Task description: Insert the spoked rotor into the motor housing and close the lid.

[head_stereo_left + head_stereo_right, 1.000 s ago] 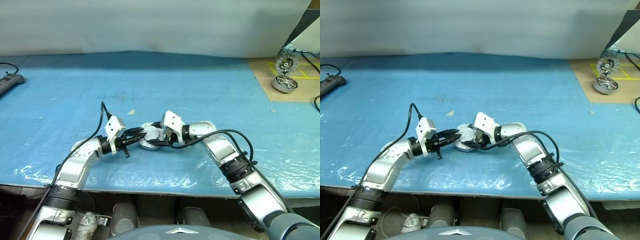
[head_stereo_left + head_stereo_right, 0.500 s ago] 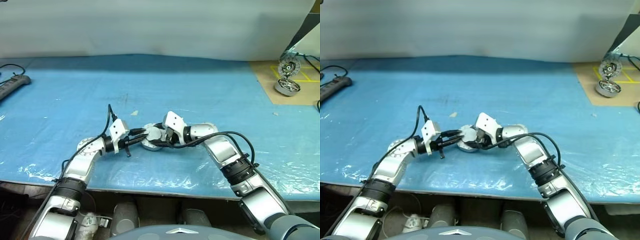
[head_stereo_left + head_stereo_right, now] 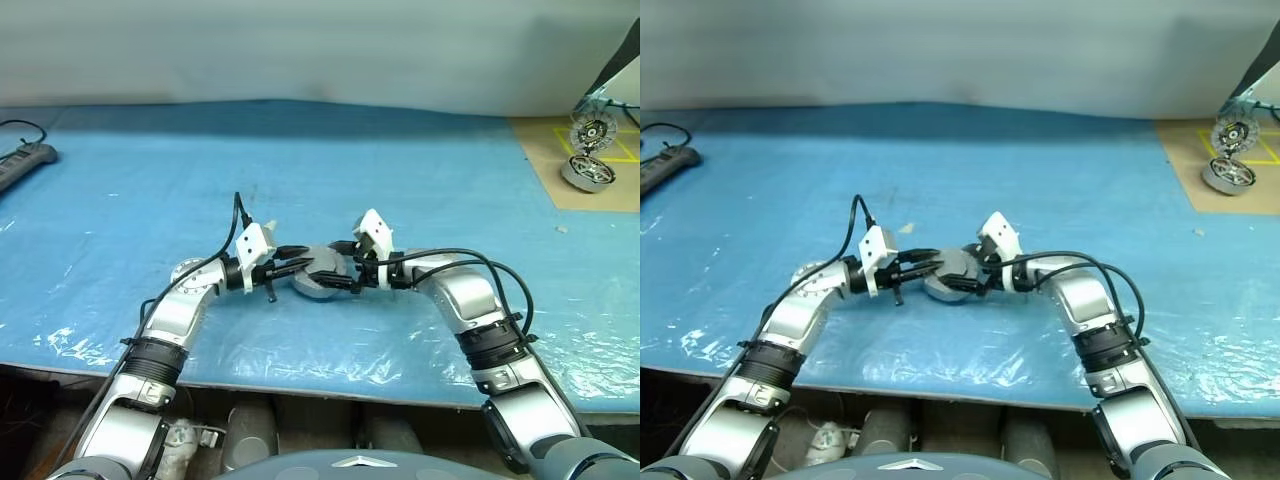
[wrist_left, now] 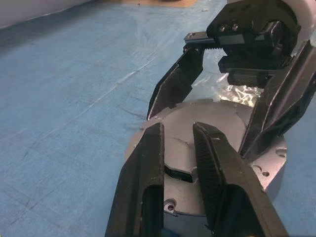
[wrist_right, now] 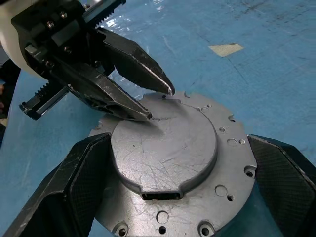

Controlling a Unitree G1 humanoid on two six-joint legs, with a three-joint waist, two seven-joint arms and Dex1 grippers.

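Observation:
The motor housing (image 5: 168, 158) lies flat at the table's near middle as a round silver-grey unit. Its upper face is smooth, with a raised round centre, small rim holes and a slot. I cannot tell whether that face is the lid. The windings and the spoked rotor are hidden. My left gripper (image 4: 177, 127) comes in from the left, slightly open, with its tips resting on the raised centre (image 3: 318, 272). My right gripper (image 5: 178, 139) comes in from the right, open wide, with one finger on either side of the unit's rim.
Blue plastic sheeting (image 3: 300, 170) covers the table, crinkled along the near edge. A brown board (image 3: 575, 160) at the far right carries two small round metal parts, one upright (image 3: 592, 130) and one lying (image 3: 587, 172). A power strip (image 3: 22, 160) lies at the far left.
The right gripper has opened wider and rolled, so its fingers now straddle the unit. Both hands have shifted a little to the right. The view itself has also shifted.

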